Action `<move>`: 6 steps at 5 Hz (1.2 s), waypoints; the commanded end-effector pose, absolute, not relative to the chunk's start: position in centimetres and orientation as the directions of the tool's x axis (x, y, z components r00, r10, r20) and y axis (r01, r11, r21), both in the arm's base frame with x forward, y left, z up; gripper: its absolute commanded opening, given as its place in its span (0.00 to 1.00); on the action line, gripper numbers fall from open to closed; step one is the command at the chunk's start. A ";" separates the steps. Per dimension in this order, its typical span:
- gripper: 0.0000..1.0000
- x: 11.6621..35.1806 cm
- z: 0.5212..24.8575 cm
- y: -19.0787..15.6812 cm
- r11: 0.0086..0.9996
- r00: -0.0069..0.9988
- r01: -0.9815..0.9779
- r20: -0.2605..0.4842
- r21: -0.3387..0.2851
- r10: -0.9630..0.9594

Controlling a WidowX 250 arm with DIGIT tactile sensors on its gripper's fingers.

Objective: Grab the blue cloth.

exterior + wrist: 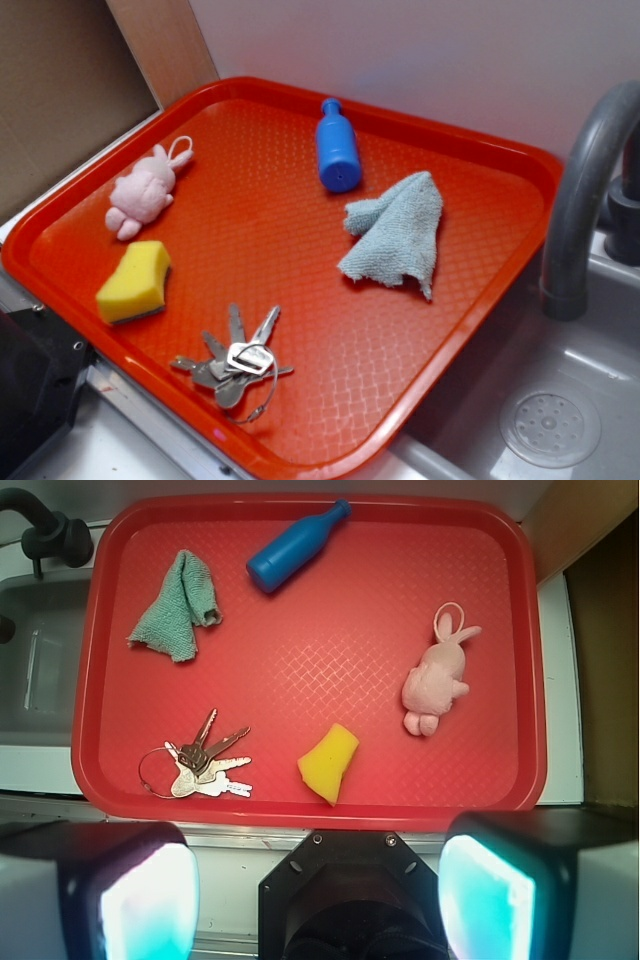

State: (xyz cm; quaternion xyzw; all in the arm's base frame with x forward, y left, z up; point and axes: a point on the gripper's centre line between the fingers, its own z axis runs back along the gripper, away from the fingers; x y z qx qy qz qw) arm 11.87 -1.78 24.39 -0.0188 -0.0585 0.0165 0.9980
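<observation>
The gripper (318,890) shows only in the wrist view, where its two fingers frame the bottom of the picture, one in each corner. They stand spread wide apart with nothing between them. It hangs high above the near edge of the red tray (520,660), well clear of everything on it; the outside view does not show the arm at all.

Closest ahead of the gripper, just past the tray's near rim, lies the yellow sponge (328,763), almost on the centre line. To the left of it, ahead and at about the same depth, is the bunch of keys (200,765) on its wire ring. Ahead and to the right sits the pink plush rabbit (437,677). Farther out, near the far rim and a little left of centre, the blue bottle (290,548) lies on its side.

The blue cloth (178,608) is ahead and well to the left, in the far-left part of the tray, crumpled into a loose heap, near the bottle's base but apart from it. Beyond the tray's left side are the sink and the grey tap (580,200).

As I judge it, the task has hardly begun: the cloth lies untouched and nothing is held. The whole job is left: travel forward and left over the cloth, come down, close on a raised fold, and lift.
</observation>
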 end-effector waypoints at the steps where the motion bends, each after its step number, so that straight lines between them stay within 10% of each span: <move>1: 1.00 11.9 24.4 -1.8 0.999 0.993 -0.031 0.116 -0.039 0.035; 4: 1.00 25.2 13.9 -13.7 0.973 0.956 0.183 0.256 -0.141 -0.142; 5: 1.00 27.4 9.3 -15.5 0.970 0.941 0.242 0.246 -0.002 -0.234; 6: 1.00 28.9 7.5 -15.1 0.965 0.935 0.262 0.255 -0.023 -0.248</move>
